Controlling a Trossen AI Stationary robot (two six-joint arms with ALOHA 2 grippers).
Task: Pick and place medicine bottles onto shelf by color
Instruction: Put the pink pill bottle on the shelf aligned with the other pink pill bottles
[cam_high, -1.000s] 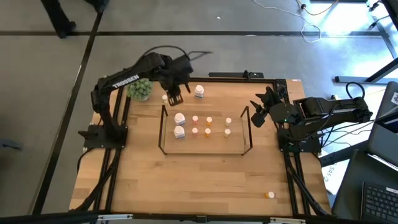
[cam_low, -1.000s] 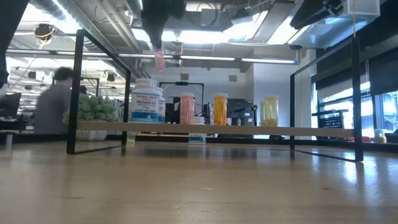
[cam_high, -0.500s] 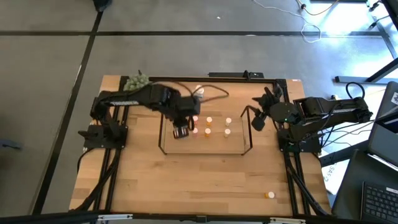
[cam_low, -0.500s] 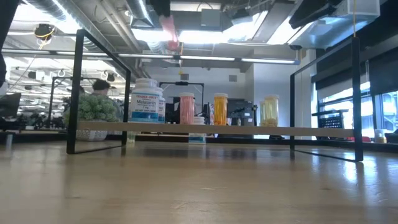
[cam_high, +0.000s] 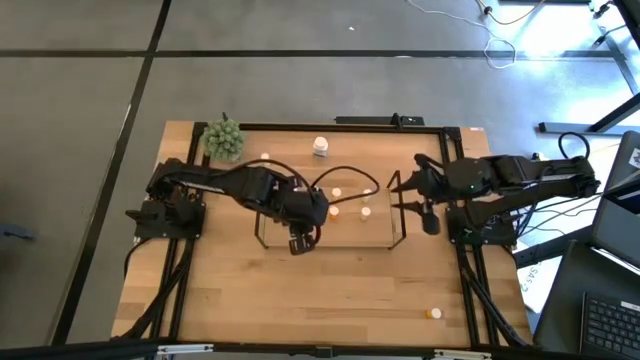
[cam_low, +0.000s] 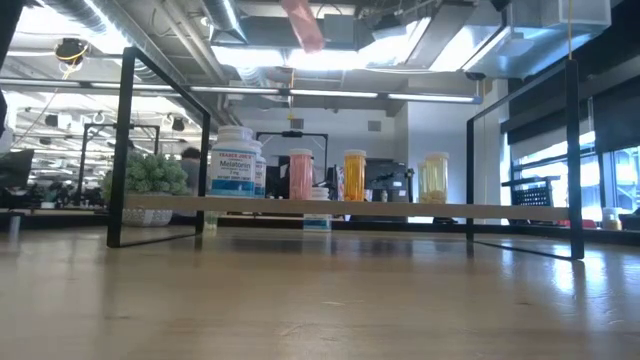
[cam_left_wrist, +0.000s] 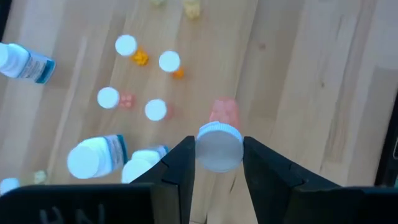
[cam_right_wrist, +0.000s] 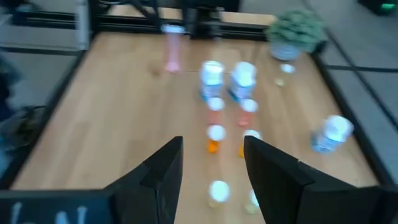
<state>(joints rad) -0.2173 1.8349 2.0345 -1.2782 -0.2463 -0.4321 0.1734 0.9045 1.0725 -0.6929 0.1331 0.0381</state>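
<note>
A second ago the left arm reached toward the far edge of the tabletop near the green plant; now it stretches across to the near edge of the shelf, and the left pincer hangs just over the shelf's front wire. The right arm has swung from the tabletop's side inward, so the right pincer now sits at the shelf's right end.

The tabletop is light wood inside a black frame. Beyond it, the low view shows an open office with ceiling lights, pipes and glass partitions.

The left pincer is closed on a pink bottle with a white cap, which is clamped between both fingers; in the low view the bottle hangs high above the shelf. The right pincer stands open and holds nothing, aimed along the shelf's rows.

On the shelf stand two large white bottles, then pink, orange and cream small ones in rows. Another white bottle stands on the tabletop behind the shelf, and one orange bottle lies near the front right corner.
</note>
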